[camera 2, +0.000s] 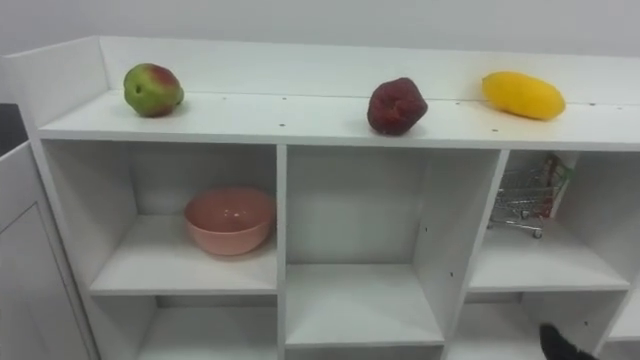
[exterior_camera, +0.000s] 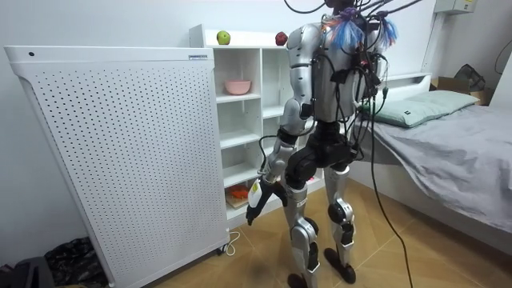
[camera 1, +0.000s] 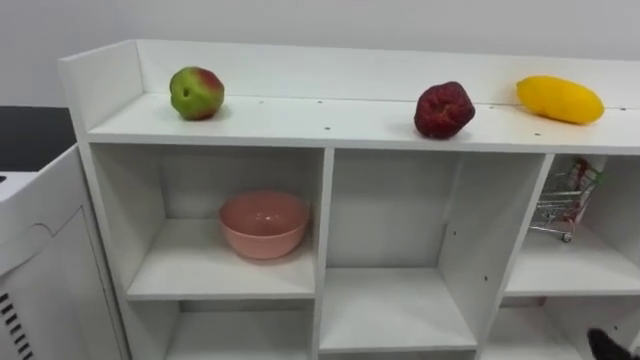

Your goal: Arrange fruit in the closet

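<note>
While the robot stands upright before the white closet (camera 1: 320, 121), a tall perforated panel (exterior_camera: 120, 152) is at the room view's left and a bed (exterior_camera: 448, 136) at its right. All three fruits lie on the closet's top board, well apart from one another. The green-and-red apple (camera 1: 197, 92) is near the robot's left end. The dark red fruit (camera 1: 444, 109) sits about mid-board. The long yellow fruit (camera 1: 560, 99) lies on its side toward the right end, close to the back wall.

In the row of compartments just below, a pink bowl (camera 1: 264, 223) stands upright in the left one, and the middle one holds nothing. A small wire cart (camera 1: 566, 200) stands in the right one (partly hidden by the divider).

The left hand (exterior_camera: 258, 198) hangs low beside the thigh, away from the shelves. It is spread open. A dark sliver of the right hand (camera 1: 603, 345) shows at the lower right corner of the eye views, its state impossible to tell. Neither hand touches any fruit.
</note>
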### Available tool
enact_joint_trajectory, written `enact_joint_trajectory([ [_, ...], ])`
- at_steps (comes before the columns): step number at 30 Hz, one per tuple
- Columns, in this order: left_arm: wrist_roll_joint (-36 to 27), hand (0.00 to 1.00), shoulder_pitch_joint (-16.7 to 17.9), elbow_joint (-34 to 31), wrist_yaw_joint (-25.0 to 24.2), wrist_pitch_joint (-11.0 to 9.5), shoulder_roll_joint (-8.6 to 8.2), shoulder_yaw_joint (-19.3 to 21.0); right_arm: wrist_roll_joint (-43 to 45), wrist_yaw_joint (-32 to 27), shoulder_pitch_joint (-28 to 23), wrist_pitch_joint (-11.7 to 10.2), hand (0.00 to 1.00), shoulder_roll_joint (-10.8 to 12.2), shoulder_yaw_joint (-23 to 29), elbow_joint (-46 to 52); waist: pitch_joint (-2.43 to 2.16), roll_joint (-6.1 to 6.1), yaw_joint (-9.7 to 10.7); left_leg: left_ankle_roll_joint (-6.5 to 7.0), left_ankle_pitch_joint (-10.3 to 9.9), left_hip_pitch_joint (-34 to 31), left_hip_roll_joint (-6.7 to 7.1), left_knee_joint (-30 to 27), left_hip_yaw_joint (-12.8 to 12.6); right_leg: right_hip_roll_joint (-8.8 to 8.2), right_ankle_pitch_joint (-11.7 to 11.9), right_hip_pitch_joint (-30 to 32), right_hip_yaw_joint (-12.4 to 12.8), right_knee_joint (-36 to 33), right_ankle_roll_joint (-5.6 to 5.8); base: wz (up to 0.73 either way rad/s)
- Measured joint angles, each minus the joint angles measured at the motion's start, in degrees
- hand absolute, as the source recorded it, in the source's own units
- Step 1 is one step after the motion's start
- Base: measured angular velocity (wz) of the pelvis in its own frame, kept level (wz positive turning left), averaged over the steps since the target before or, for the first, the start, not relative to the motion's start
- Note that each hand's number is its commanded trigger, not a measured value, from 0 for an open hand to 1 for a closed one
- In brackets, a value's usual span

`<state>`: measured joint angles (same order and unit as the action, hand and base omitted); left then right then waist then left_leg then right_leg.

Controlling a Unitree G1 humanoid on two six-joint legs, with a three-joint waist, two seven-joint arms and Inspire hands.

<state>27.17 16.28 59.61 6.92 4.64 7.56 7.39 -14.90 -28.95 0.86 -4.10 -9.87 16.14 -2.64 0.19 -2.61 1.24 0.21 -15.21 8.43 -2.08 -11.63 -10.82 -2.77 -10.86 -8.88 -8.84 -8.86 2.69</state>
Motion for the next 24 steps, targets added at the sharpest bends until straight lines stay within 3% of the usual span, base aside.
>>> enact_joint_trajectory([
  [8,0.1,0.00,-0.1,0.2,-0.3,-0.1,0.02,-0.9,2.7,1.7,7.3,-0.3,0.00,-3.6,-3.7,3.9,-0.12,0.11,-1.7,-0.02,0.0,-0.3,-0.14,-0.2,0.3,0.02,0.1,0.1,-1.0,-0.1,-0.17,0.00],
  [13,0.0,0.00,0.2,-0.4,-1.0,-0.3,0.07,-0.9,2.6,2.9,11.6,-1.3,0.00,-3.8,-3.8,6.5,-0.40,-0.02,-2.0,-0.06,0.1,-0.5,-0.03,-0.2,1.6,-0.03,0.1,-0.4,-2.3,-0.1,-0.17,0.12],
  [24,0.0,0.00,0.1,-0.4,-1.0,-1.5,0.96,-0.9,2.7,4.2,19.2,-2.2,0.00,-5.2,-6.3,7.8,-0.30,-0.94,-3.5,-0.07,0.4,-0.9,0.19,-0.3,3.3,-0.19,0.1,-0.7,-3.8,0.1,-0.17,0.08],
])
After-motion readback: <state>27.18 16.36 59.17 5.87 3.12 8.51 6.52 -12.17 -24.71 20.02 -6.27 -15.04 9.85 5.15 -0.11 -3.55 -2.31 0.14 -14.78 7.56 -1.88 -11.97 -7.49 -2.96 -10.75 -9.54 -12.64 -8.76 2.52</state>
